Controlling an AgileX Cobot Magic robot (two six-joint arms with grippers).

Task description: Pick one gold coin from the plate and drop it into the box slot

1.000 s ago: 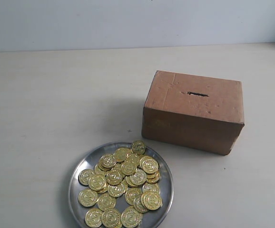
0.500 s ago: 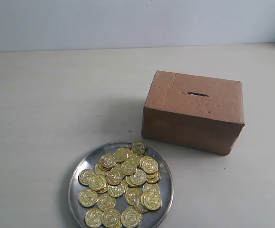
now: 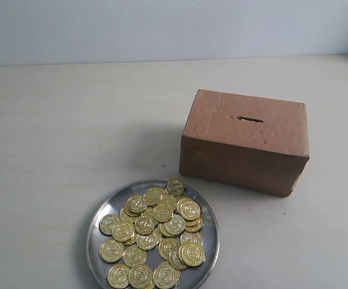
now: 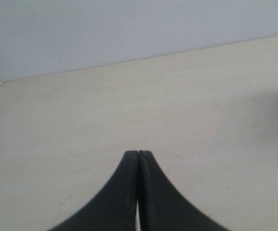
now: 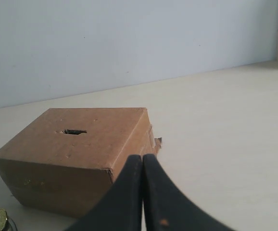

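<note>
We see the plate (image 3: 115, 201) in the lower middle of the exterior frame, its near edge cut off by the bottom border, resting on the pale table (image 3: 65, 126). It carries a heap of gold coins (image 3: 153, 229), many overlapping, and all of them lie inside the raised rim. One of them sits right against the rim at the plate's upper edge.

The box (image 3: 246, 144) stands right of centre, above and to the right of the plate and apart from it. On its top face, toward the far side, the slot (image 3: 250, 119) shows as a short dark slit running roughly left to right. A plain light wall (image 3: 162, 27) fills the top of the frame.

In the left wrist view the left gripper (image 4: 138, 153) has its two dark fingers pressed together tip to tip, above bare table.

In the right wrist view the right gripper (image 5: 142, 156) likewise has its fingers closed against each other. The box stands just beyond the tips with the slot facing up, and the edge of the plate with one coin peeks in at a corner of that view
</note>
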